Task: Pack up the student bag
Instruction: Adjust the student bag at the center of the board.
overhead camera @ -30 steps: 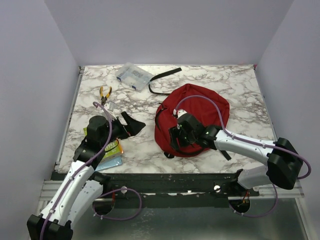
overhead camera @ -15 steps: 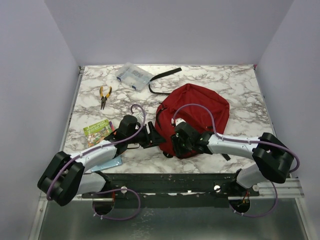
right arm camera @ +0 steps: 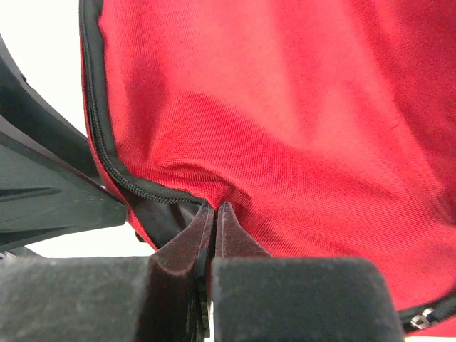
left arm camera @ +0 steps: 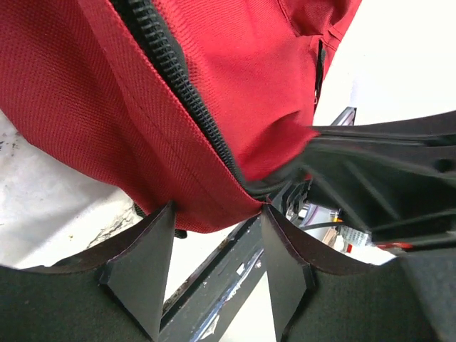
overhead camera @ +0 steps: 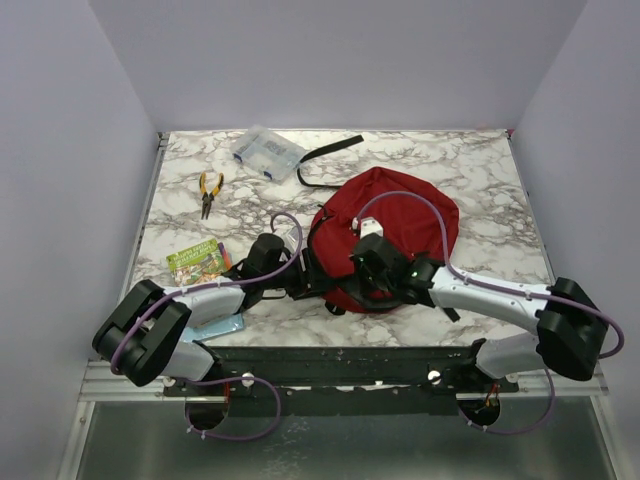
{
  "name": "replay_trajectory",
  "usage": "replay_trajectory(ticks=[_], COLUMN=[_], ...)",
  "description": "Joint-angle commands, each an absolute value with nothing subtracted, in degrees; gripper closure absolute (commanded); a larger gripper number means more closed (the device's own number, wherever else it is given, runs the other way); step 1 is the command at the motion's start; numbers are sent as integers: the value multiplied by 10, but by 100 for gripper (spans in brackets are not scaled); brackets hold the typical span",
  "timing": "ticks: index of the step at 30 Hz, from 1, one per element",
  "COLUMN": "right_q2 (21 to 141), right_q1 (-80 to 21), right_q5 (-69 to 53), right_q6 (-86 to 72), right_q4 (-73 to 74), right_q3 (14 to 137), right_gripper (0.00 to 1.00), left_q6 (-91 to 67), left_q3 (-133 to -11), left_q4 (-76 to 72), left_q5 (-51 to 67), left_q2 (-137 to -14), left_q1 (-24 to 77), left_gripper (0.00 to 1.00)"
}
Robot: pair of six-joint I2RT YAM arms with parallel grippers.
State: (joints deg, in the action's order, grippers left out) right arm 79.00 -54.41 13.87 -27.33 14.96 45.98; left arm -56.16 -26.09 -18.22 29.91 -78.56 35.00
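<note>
- While both arms reach low over the marbled desk (overhead camera: 480, 180), the dark red student bag (overhead camera: 400, 215) lies slumped directly in front of the two tools, and its near edge meets both of them.
- The left tool (left arm camera: 217, 214) stands about half open. Its two fingers straddle the bag's lower hem, with red fabric filling the gap between the tips. Whether they are squeezing it cannot be told.
- The bag's black zip (left arm camera: 185, 92) runs diagonally just above that tool and ends close to its right finger.
- The right tool (right arm camera: 214, 206) is fully closed, its fingertips nipping a pucker of red cloth right beside the zip's lower end.
- The two tools sit close together, facing each other across the same stretch of hem.
- Well to the left of the left tool, beside its arm, lies a green booklet (overhead camera: 197, 262). Yellow-handled pliers (overhead camera: 209, 190) and a clear plastic box (overhead camera: 266, 152) rest well apart from it, off its left flank, while a loose black strap runs up to the bag's back edge.
</note>
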Motion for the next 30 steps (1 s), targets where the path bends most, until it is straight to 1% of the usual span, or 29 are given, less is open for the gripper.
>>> replay_trajectory(ticks=[1,6,8,16,24,30], right_q2=[741,682,658,578,585,613], right_q1=[-544,-544,-544,-544,-544,-544], right_q5=[228,307,324,354,309,218], right_q6=[-312,-342,-336,-281,-272,-285], right_q4=[193,229,239,231,204,195], right_q3=[494,519,535,598,559,519], right_gripper=[100,100,100,99,99,99], left_q6=[-565,-566,-565,-558,-542,-531], left_q3=[-247,-245,-244,-252,-254,-220], left_q4=[-205,-207,-207,-208,-209,-205], left_q5=[273,269,267,273,294,338], left_q2=[-795,-808,-809,-807,-758,-660], left_q1=[354,354,353,352,333,279], left_gripper=[47,46,44,39,29,20])
